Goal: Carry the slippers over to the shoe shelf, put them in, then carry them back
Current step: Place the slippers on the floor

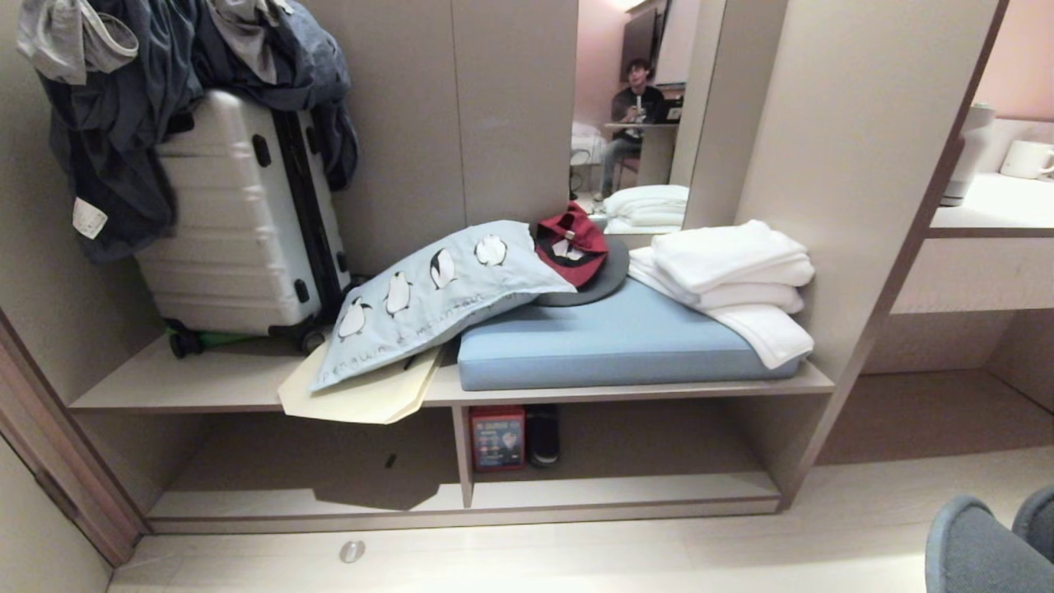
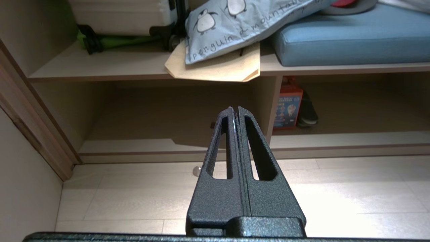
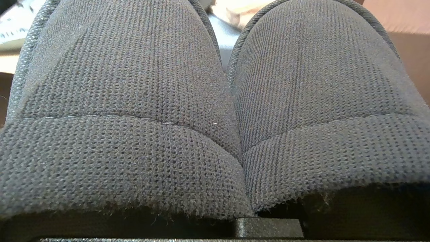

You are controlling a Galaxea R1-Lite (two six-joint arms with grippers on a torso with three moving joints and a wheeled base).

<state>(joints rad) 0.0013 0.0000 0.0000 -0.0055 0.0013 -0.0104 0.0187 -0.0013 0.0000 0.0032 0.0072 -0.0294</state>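
Slippers [image 3: 215, 111], a dark knitted pair lying side by side and touching, fill the right wrist view; the right hand is clenched on them, its fingers hidden beneath. Their toes show at the head view's lower right corner, well short of the shoe shelf [image 1: 609, 490]. Soft fabric could sag or slip free in transit. The left hand [image 2: 235, 109] is clenched, empty.

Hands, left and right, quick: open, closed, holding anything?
Left hand: closed, empty.
Right hand: closed on the slippers.
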